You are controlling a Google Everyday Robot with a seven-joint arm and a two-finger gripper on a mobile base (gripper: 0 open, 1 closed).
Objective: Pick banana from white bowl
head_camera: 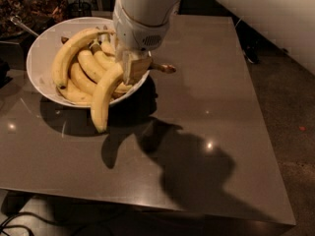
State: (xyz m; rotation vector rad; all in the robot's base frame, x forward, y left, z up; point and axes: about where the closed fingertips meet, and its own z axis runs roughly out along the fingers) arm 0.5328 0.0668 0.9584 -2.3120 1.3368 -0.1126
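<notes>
- Camera view: at upper centre of the frame, the end effector [132,69], below a smooth white wrist, is clamped on the upper end of a long, curved yellow banana [105,96].
- The banana hangs tip-down across the near rim of the wide, round white bowl [38,58] at upper left.
- Other bananas [81,76] lie in the bowl, which sits on a glossy dark table [211,107].

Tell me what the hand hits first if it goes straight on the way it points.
The hand, clamped on the long curved yellow banana, points down over the right rim of the wide white bowl. Straight on, it would probably meet the shorter bananas or that rim; depth is unclear.
</notes>
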